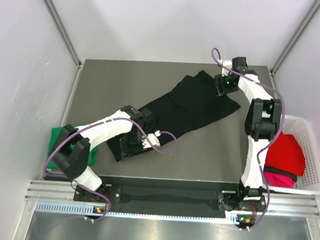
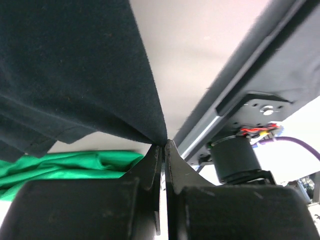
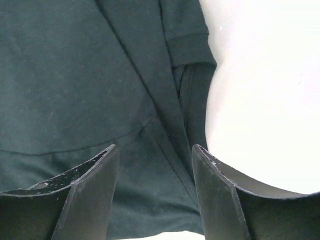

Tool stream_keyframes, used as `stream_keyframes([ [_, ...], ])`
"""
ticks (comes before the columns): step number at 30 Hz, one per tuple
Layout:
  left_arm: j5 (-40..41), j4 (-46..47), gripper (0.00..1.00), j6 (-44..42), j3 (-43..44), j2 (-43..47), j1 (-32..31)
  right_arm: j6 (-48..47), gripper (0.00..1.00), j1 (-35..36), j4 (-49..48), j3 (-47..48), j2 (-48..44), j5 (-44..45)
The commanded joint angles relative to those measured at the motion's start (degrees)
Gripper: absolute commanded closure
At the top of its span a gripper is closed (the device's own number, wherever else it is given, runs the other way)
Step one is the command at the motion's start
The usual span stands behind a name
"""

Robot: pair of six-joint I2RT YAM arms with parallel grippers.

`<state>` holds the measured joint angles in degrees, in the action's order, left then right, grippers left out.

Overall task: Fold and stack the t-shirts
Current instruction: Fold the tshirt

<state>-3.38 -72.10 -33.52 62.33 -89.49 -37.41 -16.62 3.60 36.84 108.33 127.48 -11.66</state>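
Note:
A large black t-shirt (image 1: 188, 108) lies stretched diagonally across the table, from near left to far right. My left gripper (image 1: 131, 145) is shut on its near-left corner; in the left wrist view the black cloth (image 2: 75, 70) runs into the closed fingertips (image 2: 163, 146). My right gripper (image 1: 225, 85) is open above the shirt's far right part, and the black cloth (image 3: 100, 75) fills the space between its fingers (image 3: 155, 150). A bright green t-shirt (image 1: 58, 138) lies at the table's left edge and also shows in the left wrist view (image 2: 65, 165).
A white mesh basket (image 1: 310, 156) stands at the right edge, holding a red shirt (image 1: 285, 152) over a pink one (image 1: 279, 177). The table's metal front rail (image 2: 225, 100) runs close on the near side of the left gripper. White walls enclose the table.

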Motion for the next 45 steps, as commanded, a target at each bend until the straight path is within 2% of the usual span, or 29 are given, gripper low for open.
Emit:
stream_keyframes([
  [1, -4.4, -4.1, 1.00, 2.6, 0.3, 2.0, -2.1, 1.8, 0.39, -0.1, 2.4, 6.9, 2.2, -1.2],
  [6, -8.4, -4.8, 1.00, 2.0, 1.6, 0.6, -3.3, 2.1, 0.39, -0.1, 6.1, 14.2, 7.6, 0.1],
  [14, -11.2, -5.5, 1.00, 1.3, 4.6, -1.6, -5.0, 2.6, 0.41, -0.2, 8.1, 15.0, 11.5, 1.8],
  [16, -11.4, -5.8, 1.00, 1.3, 5.1, -1.7, -5.3, 2.6, 0.46, -0.2, 8.6, 15.3, 12.3, 1.9],
  [17, -11.4, -5.9, 1.00, 1.3, 5.3, -1.7, -5.4, 2.6, 0.56, -0.2, 8.8, 15.5, 12.6, 2.3],
  [19, -11.7, -5.9, 1.00, 1.3, 5.9, -1.7, -5.5, 3.0, 0.66, -0.2, 9.4, 16.6, 14.0, 2.9],
  [20, -12.0, -5.9, 1.00, 1.3, 6.1, -1.7, -5.5, 3.1, 0.75, -0.2, 9.6, 16.8, 14.5, 2.9],
  [22, -13.1, -6.0, 1.00, 0.9, 6.6, -1.6, -5.7, 3.0, 0.84, -0.1, 10.0, 18.2, 16.3, 2.5],
  [23, -13.5, -6.0, 1.00, 0.9, 6.9, -1.6, -5.9, 2.8, 0.93, -0.2, 10.3, 19.1, 17.1, 2.0],
  [25, -13.8, -6.2, 1.00, 0.9, 7.4, -2.0, -7.7, 2.9, 0.98, -0.1, 10.4, 22.7, 19.6, 2.2],
  [29, -15.9, -8.1, 1.00, 0.3, 9.6, -5.2, -12.9, 2.5, 0.98, 1.0, 7.9, 29.8, 23.2, 3.0],
  [34, -17.6, -9.1, 1.00, 0.0, 13.1, -10.1, -21.8, 1.5, 0.99, 4.2, -0.9, 31.5, 23.7, 6.2],
  [45, -19.2, -8.8, 1.00, 2.1, 32.3, -24.3, -37.5, -0.4, 1.00, 9.8, -19.5, 33.5, 25.2, 11.2],
])
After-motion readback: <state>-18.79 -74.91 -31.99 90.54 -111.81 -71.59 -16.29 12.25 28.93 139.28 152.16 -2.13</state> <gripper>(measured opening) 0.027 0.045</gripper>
